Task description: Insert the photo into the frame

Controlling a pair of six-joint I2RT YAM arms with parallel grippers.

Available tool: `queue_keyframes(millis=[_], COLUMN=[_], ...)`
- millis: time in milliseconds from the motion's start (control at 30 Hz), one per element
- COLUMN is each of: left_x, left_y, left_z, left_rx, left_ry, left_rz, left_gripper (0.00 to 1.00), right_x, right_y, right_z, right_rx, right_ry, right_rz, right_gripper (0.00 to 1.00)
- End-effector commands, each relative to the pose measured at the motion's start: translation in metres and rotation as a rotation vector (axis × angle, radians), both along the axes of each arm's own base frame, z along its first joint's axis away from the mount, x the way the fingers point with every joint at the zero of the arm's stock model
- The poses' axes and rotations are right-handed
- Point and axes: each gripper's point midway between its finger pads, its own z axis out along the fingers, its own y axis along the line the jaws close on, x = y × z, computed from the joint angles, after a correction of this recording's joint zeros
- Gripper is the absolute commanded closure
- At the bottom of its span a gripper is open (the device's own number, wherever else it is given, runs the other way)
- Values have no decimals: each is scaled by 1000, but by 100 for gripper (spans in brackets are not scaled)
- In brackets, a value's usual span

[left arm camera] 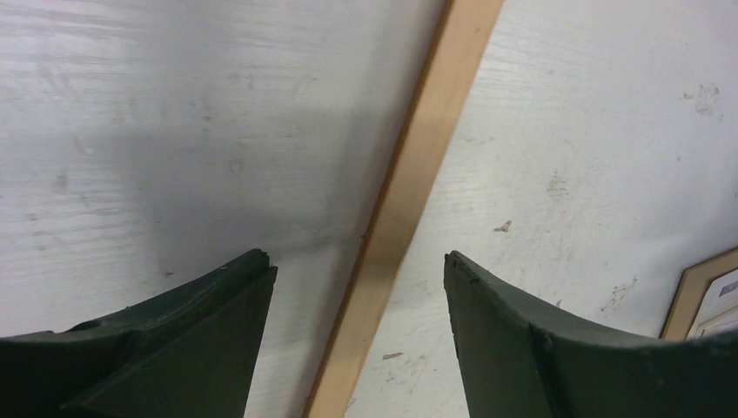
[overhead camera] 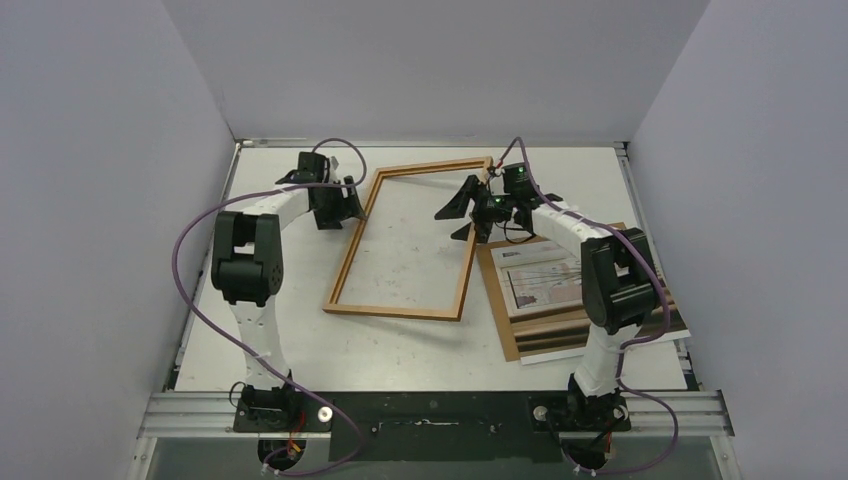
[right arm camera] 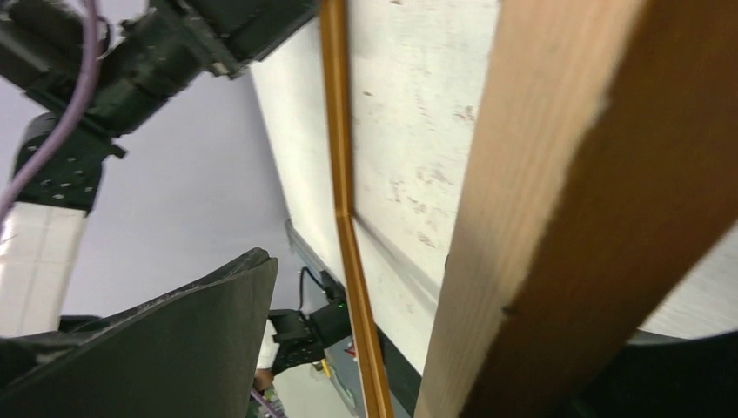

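A thin rectangular frame of orange-brown wood (overhead camera: 395, 312) lies empty on the scuffed white counter (overhead camera: 420, 350), between two black-and-white robot arms. The left claw (left arm camera: 357, 261) straddles the frame's left rail with its jaws wide apart. There is a clear gap on each side and nothing is gripped. The right claw (overhead camera: 446, 226) straddles the right rail near the far corner, jaws also apart; the rail sits close to one finger, and I cannot tell whether they touch. The photo (overhead camera: 540, 283) — a flexible beige-toned print — lies apart from the frame on a flat brown fibreboard panel (overhead camera: 503, 300), beneath the right arm. Two risks, as I judge them: one claw closing ahead of the other could skew or drag the light frame, and the right arm could brush the loose print off its panel.
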Motion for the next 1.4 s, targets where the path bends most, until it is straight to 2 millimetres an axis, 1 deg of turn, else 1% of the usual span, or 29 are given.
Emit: queue_keyframes(millis=[0,100,200,233,300,467,567,633,667,733,833,900,967,1033,1100,1200,1267,1367], left_x=[-30,-34,-36,-36,-33,-34,-33,-33,-33,-35,-39,-41,-42,-43,-46,-51,-54,-58], left_y=[39,40,39,36,23,-3,-8,-7,-5,11,28,32,32,34,37,43,49,64], left_z=[-47,-54,-60,-60,-58,-51,-54,-58,-62,-74,-84,-86,-86,-82,-74,-66,-62,-58], left_rx=[99,104,96,83,23,-82,-103,-75,-44,55,151,165,164,166,172,163,148,138], left_ry=[176,196,208,206,177,124,127,140,155,210,269,287,288,306,326,339,347,357], left_rz=[43,39,29,17,-42,-156,-167,-161,-151,-107,-63,-55,-53,-38,-24,-15,-8,14], left_gripper=[29,32,38,39,40,39,39,40,45,55,68,73,77,83,86,87,89,90], right_x=[7,9,12,12,13,14,15,17,17,18,18,19,21,26,32,36,36,33], right_y=[-16,-23,-26,-26,-24,-23,-22,-21,-19,-17,-14,-15,-18,-23,-27,-30,-29,-28], right_z=[-12,-27,-36,-38,-43,-53,-59,-63,-65,-66,-69,-71,-71,-70,-65,-64,-67,-75], right_rx=[-117,-173,-197,-198,-200,-210,-215,-216,-218,-229,-248,-253,-258,-246,-226,-228,-224,-228], right_ry=[-31,-2,7,8,11,22,35,41,43,45,47,49,48,50,48,44,51,62], right_rz=[0,-16,-24,-22,-15,3,12,21,27,52,79,81,71,41,4,-18,-11,-7], right_gripper=[28,29,29,30,31,32,34,37,38,41,42,42,41,39,38,35,35,35])
